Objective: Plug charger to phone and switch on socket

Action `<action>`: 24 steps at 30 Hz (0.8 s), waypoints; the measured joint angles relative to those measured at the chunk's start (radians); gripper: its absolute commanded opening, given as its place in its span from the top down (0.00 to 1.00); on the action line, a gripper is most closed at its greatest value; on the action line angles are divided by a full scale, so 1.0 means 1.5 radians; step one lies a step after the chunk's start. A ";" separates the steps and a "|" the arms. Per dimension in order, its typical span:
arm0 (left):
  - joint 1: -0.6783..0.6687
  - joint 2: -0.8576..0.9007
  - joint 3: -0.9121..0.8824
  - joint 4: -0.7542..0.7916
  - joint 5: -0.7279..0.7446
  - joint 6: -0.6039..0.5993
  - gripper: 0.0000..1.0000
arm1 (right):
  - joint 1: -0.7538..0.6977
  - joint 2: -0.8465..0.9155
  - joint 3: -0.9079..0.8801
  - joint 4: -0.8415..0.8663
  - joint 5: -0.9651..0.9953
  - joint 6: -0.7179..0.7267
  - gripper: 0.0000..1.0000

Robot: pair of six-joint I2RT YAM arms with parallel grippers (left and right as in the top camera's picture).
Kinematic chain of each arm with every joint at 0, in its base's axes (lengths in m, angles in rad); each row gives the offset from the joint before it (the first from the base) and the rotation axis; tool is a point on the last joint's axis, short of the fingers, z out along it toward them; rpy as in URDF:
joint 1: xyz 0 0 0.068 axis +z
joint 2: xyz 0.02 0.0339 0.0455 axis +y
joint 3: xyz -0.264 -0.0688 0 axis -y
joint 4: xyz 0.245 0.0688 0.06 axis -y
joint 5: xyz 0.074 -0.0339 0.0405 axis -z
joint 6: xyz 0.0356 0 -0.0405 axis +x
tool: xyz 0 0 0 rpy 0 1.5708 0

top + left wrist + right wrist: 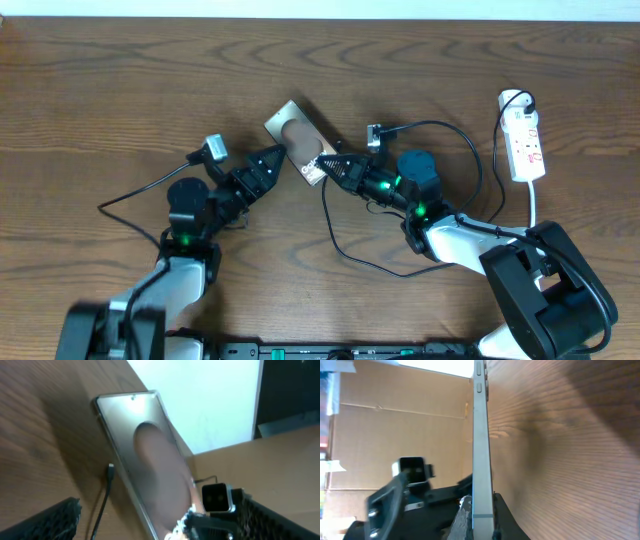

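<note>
The phone [295,135], a brownish slab with a darker oval mark, is held slanted above the table's middle. My right gripper [326,166] is shut on its near end. In the right wrist view the phone's thin edge [481,435] stands between the two fingers [481,507]. My left gripper [270,163] is open beside the phone's left edge. In the left wrist view its fingers [165,520] are spread wide around the phone [150,455]. The charger's plug tip [110,469] lies loose on the wood next to the phone. Its black cable [330,230] loops right towards the socket [526,148].
The white power strip sits at the far right with a white adapter [517,100] plugged in at its top end, and its thick white cord [536,205] runs down towards the right arm. A cardboard wall [395,425] stands beyond the table.
</note>
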 measured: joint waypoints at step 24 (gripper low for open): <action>-0.053 0.280 0.122 0.371 0.011 -0.216 0.01 | 0.015 0.000 0.000 0.034 0.000 0.050 0.99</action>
